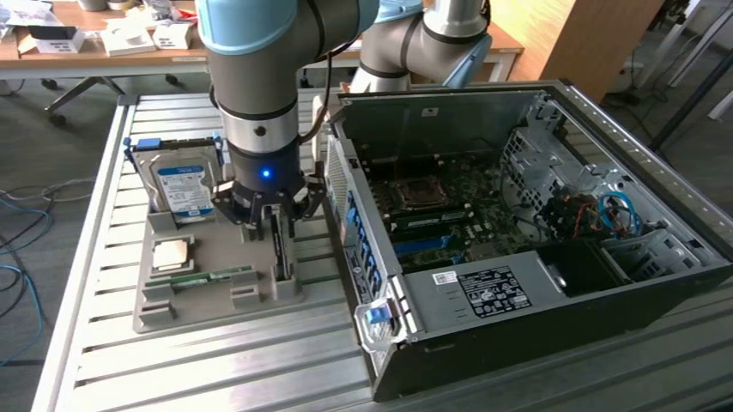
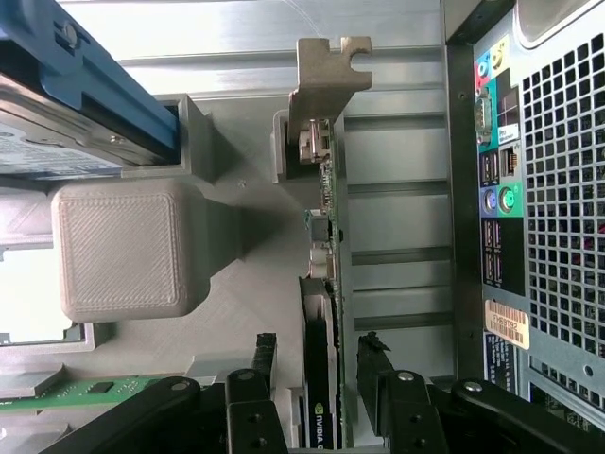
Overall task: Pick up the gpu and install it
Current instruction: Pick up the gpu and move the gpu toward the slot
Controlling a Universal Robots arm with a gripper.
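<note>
In the exterior view the Universal Robots arm [image 1: 263, 69] reaches straight down over a grey printed parts holder [image 1: 218, 313] that sits on a slatted aluminium table [image 1: 172, 369], at the exterior view's left of an open computer case [image 1: 641, 215]. The gripper [image 1: 271, 227] is down at the gpu [image 1: 281, 262], which stands on edge in a slot at the holder's side nearest the case and looks thin and dark. The same holder carries an upright hard drive [image 1: 184, 189] with a blue label, a processor chip [image 1: 172, 253] and a narrow green memory stick [image 1: 212, 277]. Inside the case the motherboard [image 1: 447, 215] lies bare, and the labelled power supply [image 1: 493, 287] sits toward the case's rear. In the wrist view the gpu [image 2: 321, 378] is seated in the holder, its metal bracket [image 2: 321, 76] at the far end. The gripper [image 2: 319, 357] straddles the card with its jaws partly apart. One of the black fingers [image 2: 265, 355] is on each side, and a sliver of grey shows between each finger and the card, so it has hold of nothing. The hard drive [image 2: 85, 85] and a grey holder block [image 2: 123, 246] lie on one side of the card. The case's rear port panel [image 2: 496, 170] is on the other.
</note>
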